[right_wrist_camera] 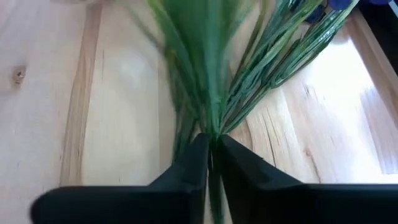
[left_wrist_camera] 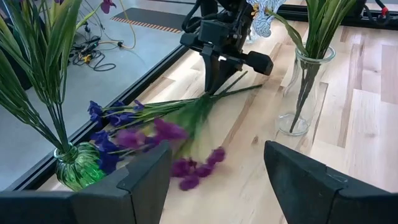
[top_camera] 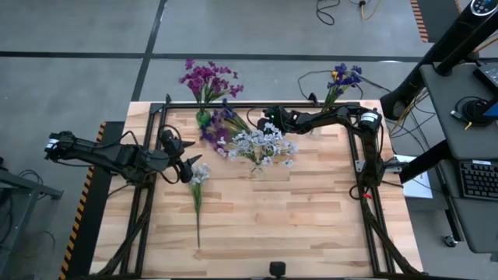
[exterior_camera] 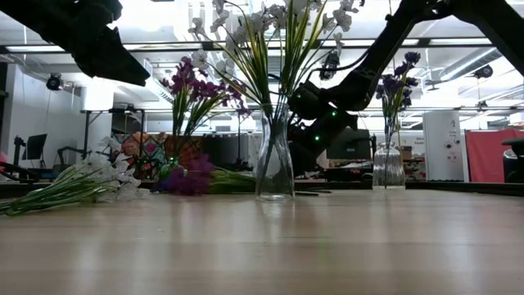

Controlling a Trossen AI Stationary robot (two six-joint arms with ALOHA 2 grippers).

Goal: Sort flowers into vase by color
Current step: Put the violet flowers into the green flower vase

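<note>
My right gripper (top_camera: 268,120) (right_wrist_camera: 211,146) is shut on a magenta-purple spray (left_wrist_camera: 186,143) that lies near the far edge, beside a blue-violet spray (left_wrist_camera: 106,118). My left gripper (top_camera: 187,167) (left_wrist_camera: 214,186) is open and hangs above the table next to the blossom end of a pale white spray (top_camera: 199,175), which lies flat with its stem toward the near edge. A green vase (top_camera: 204,117) holds magenta flowers. A clear vase (exterior_camera: 274,164) in the middle holds white ones. A second clear vase (exterior_camera: 388,168) at the far right holds blue-violet ones. My right gripper pinches the magenta spray's green stems (right_wrist_camera: 214,118) between its two fingers, near the stem end. The fingers (left_wrist_camera: 214,74) come slanting down from the table's far right, roughly along the stems. The blossom end (left_wrist_camera: 193,174) is low by the tabletop.
A dark metal frame (top_camera: 156,117) runs round the tabletop and carries both arm bases. Cables (top_camera: 311,78) lie on the floor past the far edge. The near half of the wooden table (top_camera: 296,225) holds only the white spray's stem.
</note>
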